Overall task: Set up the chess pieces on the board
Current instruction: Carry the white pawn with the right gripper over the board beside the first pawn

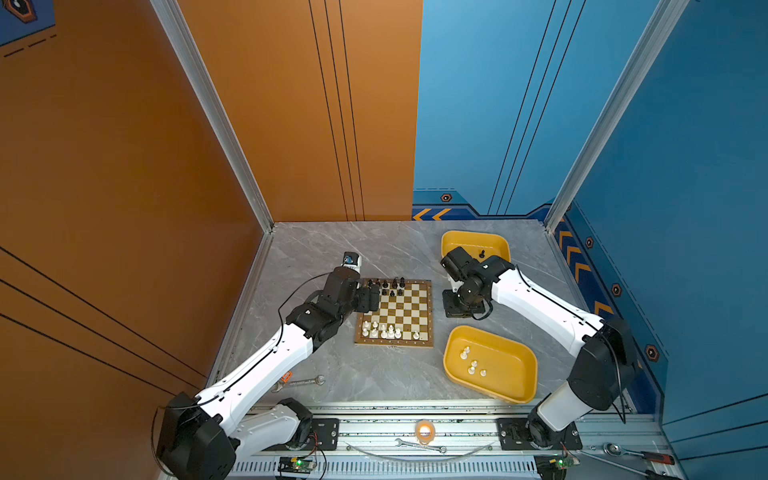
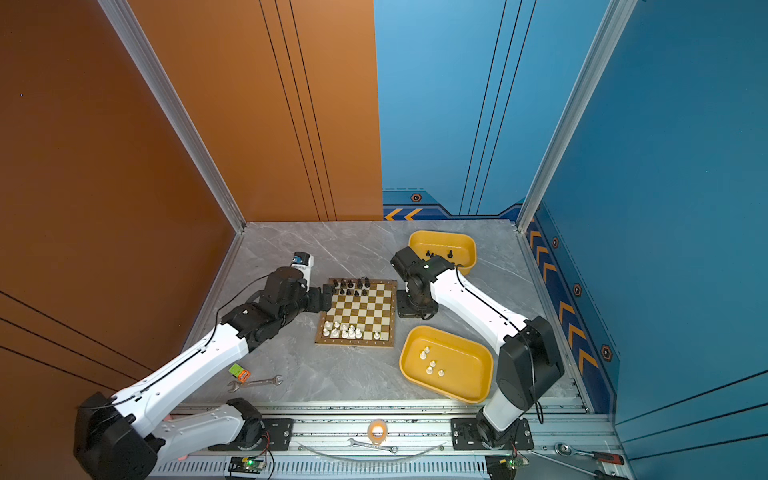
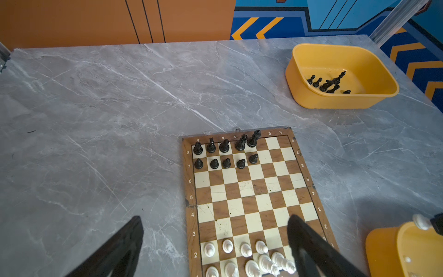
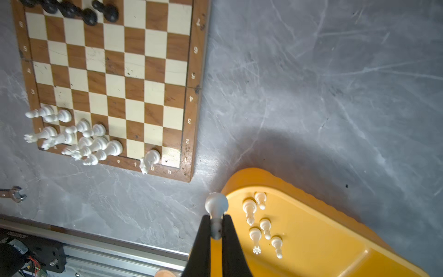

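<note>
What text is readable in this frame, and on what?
"8 7 6 5 4 3 2": side border of the board, left wrist view.
"a", "c", "d": its far border, same view.
"e f g h": its near border, right wrist view.
Stamp on the wrench: too small to read.

1. A grey marble-patterned worktop (image 1: 374, 249) forms the floor of the cell in both top views.
2. Two yellow oblong plastic trays sit on its right half, well apart: the far tray (image 1: 473, 233) by the back edge and the near tray (image 1: 505, 357) by the front edge.
3. A spanner (image 1: 298, 383) lies flat near the front left. Just beside its left end are a small orange clip (image 2: 244, 376) and a green block (image 2: 236, 369).
4. An aluminium rail (image 1: 374, 430) runs in front of the worktop. It carries a roll of tape (image 1: 424, 431), with a smaller spanner (image 1: 419, 445) just in front.
5. A ratchet wrench (image 1: 638, 454) with a red-and-black handle lies at the rail's right end.
6. An orange wall (image 1: 124, 166) stands on the left and a blue wall (image 1: 478, 104) on the right.
</note>
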`<action>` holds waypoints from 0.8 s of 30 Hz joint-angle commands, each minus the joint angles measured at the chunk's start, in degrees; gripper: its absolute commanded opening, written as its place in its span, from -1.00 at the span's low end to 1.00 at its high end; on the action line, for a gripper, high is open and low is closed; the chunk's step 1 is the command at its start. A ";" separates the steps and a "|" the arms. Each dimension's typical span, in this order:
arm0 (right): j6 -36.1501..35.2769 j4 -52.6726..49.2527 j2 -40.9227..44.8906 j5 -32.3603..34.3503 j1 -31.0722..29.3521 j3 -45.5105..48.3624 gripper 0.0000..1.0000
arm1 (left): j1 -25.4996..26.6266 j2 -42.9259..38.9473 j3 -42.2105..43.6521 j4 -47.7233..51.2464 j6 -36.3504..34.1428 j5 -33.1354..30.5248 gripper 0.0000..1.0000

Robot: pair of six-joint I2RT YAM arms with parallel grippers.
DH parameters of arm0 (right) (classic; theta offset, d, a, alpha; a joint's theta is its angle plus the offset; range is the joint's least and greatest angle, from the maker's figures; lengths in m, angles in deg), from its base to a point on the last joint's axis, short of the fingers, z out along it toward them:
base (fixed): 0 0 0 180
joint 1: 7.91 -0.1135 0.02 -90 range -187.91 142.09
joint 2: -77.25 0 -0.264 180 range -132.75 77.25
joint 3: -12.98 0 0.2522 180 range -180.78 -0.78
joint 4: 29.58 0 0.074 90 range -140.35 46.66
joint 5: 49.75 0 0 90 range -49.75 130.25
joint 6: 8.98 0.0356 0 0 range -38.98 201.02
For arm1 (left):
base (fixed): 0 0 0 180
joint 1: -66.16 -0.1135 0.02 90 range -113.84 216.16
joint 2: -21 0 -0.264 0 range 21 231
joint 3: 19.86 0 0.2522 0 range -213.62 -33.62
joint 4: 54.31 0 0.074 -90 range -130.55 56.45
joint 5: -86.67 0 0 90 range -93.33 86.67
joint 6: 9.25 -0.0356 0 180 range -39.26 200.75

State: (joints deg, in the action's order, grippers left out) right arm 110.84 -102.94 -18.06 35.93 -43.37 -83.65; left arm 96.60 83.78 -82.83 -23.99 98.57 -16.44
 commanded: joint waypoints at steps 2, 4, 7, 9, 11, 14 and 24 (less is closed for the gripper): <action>-1.69 -2.94 -6.09 -0.22 -1.65 -6.14 -0.90 | -1.60 -4.16 2.13 2.76 0.30 -0.71 0.89; -2.20 -3.42 -9.34 -0.82 -2.60 -9.38 -0.90 | -2.01 -5.97 2.91 3.73 0.84 -0.66 0.89; -2.79 -4.01 -13.85 -1.67 -4.18 -13.67 -0.90 | -2.18 -8.29 3.78 5.07 1.46 -0.80 0.89; -3.17 -4.29 -16.39 -2.19 -4.35 -15.82 -0.90 | -2.30 -9.59 4.13 6.33 1.75 -0.87 0.89; -3.41 -4.39 -18.61 -2.65 -6.58 -17.31 -0.90 | -2.27 -11.04 4.47 7.63 1.86 -0.83 0.90; -3.63 -4.61 -21.20 -3.35 -7.59 -19.15 -0.90 | -2.38 -13.03 4.93 9.83 2.07 -0.63 0.89; -3.46 -4.83 -28.97 -5.00 -10.22 -24.73 -0.90 | -2.84 -17.93 5.52 13.57 1.47 1.43 0.89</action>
State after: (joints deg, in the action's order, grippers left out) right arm 107.89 -105.82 -45.57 32.04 -52.88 -106.42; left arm 94.41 67.15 -77.96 -12.87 100.12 -16.20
